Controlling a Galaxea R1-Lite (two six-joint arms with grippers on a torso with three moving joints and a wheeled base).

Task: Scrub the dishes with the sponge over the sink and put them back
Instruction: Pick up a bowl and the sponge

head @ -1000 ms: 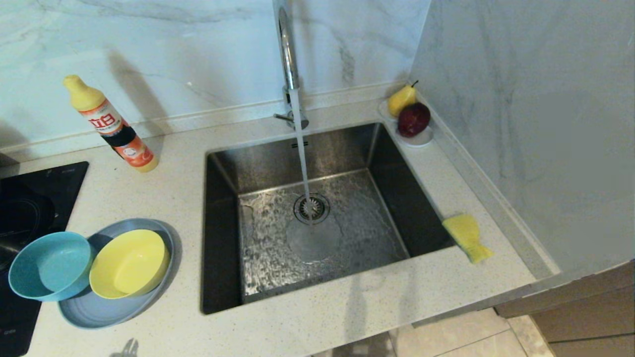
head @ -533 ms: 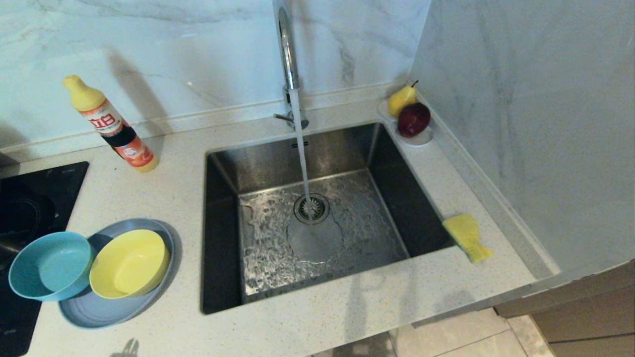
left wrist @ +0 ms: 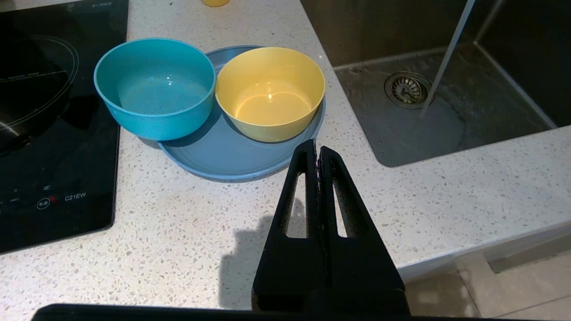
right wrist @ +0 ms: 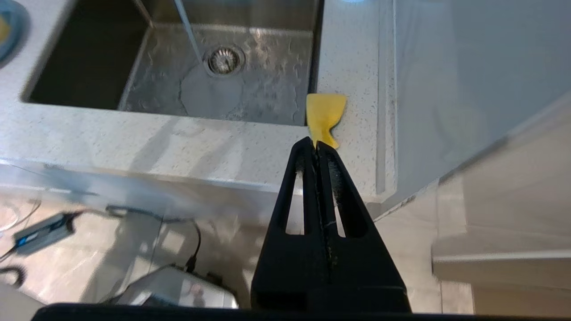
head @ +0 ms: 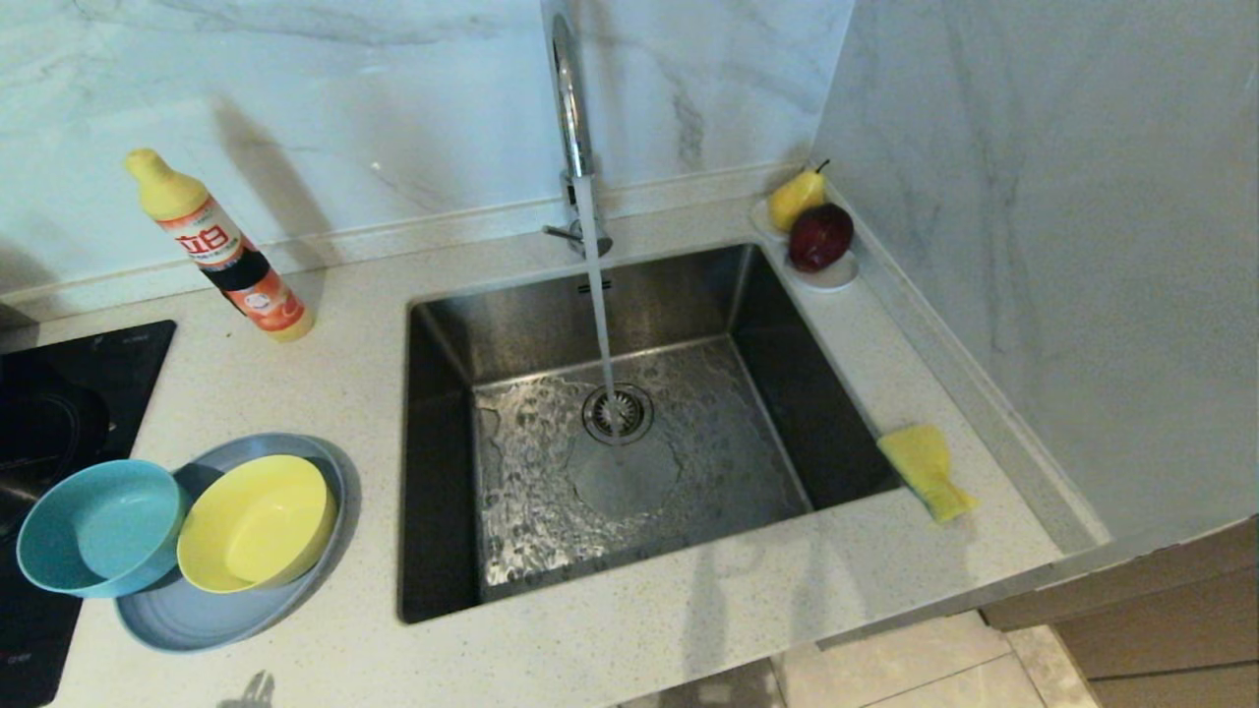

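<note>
Head view takes in the pale speckled surface (head: 689,610) first, with the square steel sink (head: 443,472) sunk into its middle and the tap (head: 569,108) running a thin stream onto the drain. Left of the sink lies the grey-blue plate (head: 207,619), carrying the yellow bowl (head: 258,523) and the teal bowl (head: 98,528) side by side, the teal one overhanging the plate's edge toward the black cooktop (head: 59,393). A soap bottle (head: 221,251) leans near the back wall, and a small white dish of fruit (head: 836,275) sits in the far right corner. The sponge (head: 925,470) rests yellow face up at the sink's right rim, one end poking out over the basin. Neither arm shows from the head camera. The left hand (left wrist: 317,149) hangs over the surface just short of the plate, fingers pressed together and holding nothing. The right hand (right wrist: 314,143) hovers out past the surface's front edge, lined up with the sponge, likewise closed and empty. My worry is the sponge: a closed hand arriving there would nudge it into the wet basin, so the fingers need to spread first. A careless lift of the plate could also tip the overhanging teal bowl.
</note>
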